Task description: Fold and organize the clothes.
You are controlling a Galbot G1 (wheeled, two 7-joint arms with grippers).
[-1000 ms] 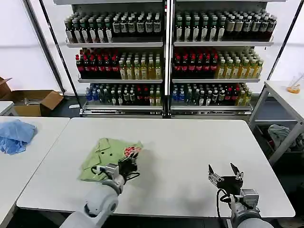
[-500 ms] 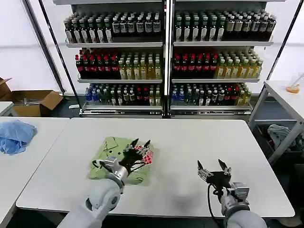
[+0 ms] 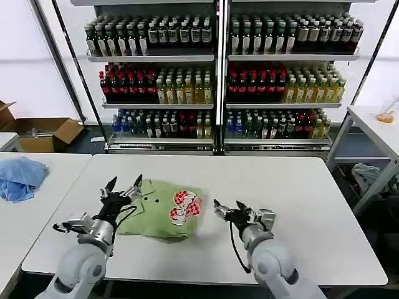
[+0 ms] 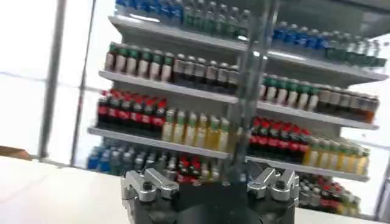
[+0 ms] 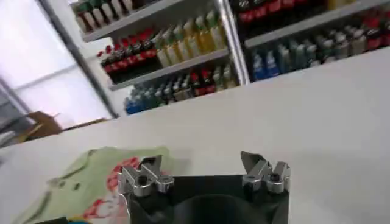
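A light green shirt [image 3: 163, 208] lies folded into a compact, roughly rectangular bundle on the white bench [image 3: 299, 187], left of centre and toward the near edge. Its collar and buttons sit at the left end, and the red-and-white printed patch [image 3: 185, 205] faces up at the right end. The right wrist view shows the same bundle with the patch on top, just ahead of that arm's fingers.

The left gripper [image 3: 122, 194] hovers at the shirt's left end, beside the collar, with its fingers spread and nothing between them. The left wrist view looks out level toward the bottle shelves [image 3: 215, 75] at the far side of the room, so that gripper seems raised off the cloth rather than pressing it. The right gripper [image 3: 229, 210] is just right of the shirt, close to the patch but apart from it, its fingers also released and empty.

Judging by how things lie, the folding of this shirt looks largely done: sleeves and hem are tucked in and the outline is tidy, though the near edge is slightly rounded. What seems left is a final squaring, if wanted, and the organizing part, moving the bundle to wherever the folded clothes belong. A blue cloth [image 3: 20, 177] lies crumpled on a neighbouring table [image 3: 37, 215] at the far left, well apart from both arms; whether it belongs to the job cannot be told.
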